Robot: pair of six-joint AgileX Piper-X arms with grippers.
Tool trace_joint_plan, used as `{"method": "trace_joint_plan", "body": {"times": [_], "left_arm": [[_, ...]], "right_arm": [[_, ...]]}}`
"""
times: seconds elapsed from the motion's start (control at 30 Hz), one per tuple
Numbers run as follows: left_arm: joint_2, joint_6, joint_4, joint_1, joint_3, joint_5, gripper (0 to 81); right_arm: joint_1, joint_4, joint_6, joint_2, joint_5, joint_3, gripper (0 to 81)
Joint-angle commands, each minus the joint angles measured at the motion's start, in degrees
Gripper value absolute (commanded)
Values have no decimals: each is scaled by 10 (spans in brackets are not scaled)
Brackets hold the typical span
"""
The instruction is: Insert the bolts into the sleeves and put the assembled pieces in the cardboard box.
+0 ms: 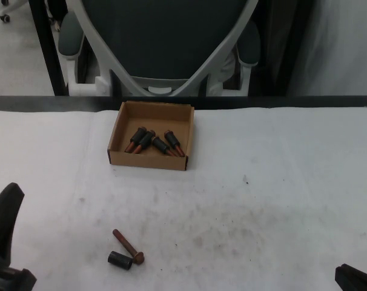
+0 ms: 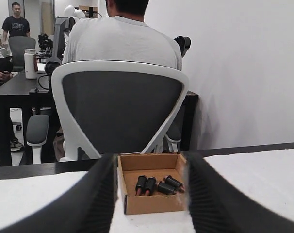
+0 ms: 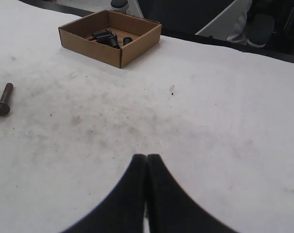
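A loose copper-coloured bolt [image 1: 128, 244] lies on the white bench near the front, with a short black sleeve [image 1: 119, 260] touching its head end. Farther back stands the open cardboard box [image 1: 148, 159], which holds several assembled pieces [image 1: 153, 143]. My left gripper [image 2: 149, 159] is open and holds nothing; the box [image 2: 154, 205] and its pieces [image 2: 156, 185] show between the fingers [image 2: 96, 204]. My right gripper [image 3: 147, 160] is shut on nothing, low over the bench at the front right, with the bolt [image 3: 3, 99] and the box [image 3: 89, 48] well beyond it.
The bench's dark far edge [image 1: 262, 102] runs just behind the box. Beyond it stands a grey office chair [image 2: 120, 107]. The white cover [image 1: 280, 182] is stained in the middle. The left arm [image 1: 6, 224] sits at the front left corner, the right arm [image 1: 354, 277] at the front right.
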Motion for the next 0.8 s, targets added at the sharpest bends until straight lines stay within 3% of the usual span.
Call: {"method": "trace_joint_plan", "body": {"times": [0.0, 0.23, 0.47, 0.57, 0.77], "left_arm": [[-4, -6, -7, 0, -10, 5, 426], [-4, -6, -7, 0, -10, 2, 419], [-4, -6, -2, 0, -10, 4, 116], [-4, -6, -2, 0, -10, 4, 26], [-4, -6, -2, 0, -10, 13, 31]], "right_arm": [[0, -3, 3, -4, 0, -6, 2], [0, -3, 3, -4, 0, -6, 2], [0, -3, 8, -4, 0, -6, 2], [0, -3, 30, -4, 0, -6, 2], [0, -3, 34, -4, 0, -6, 2]]}}
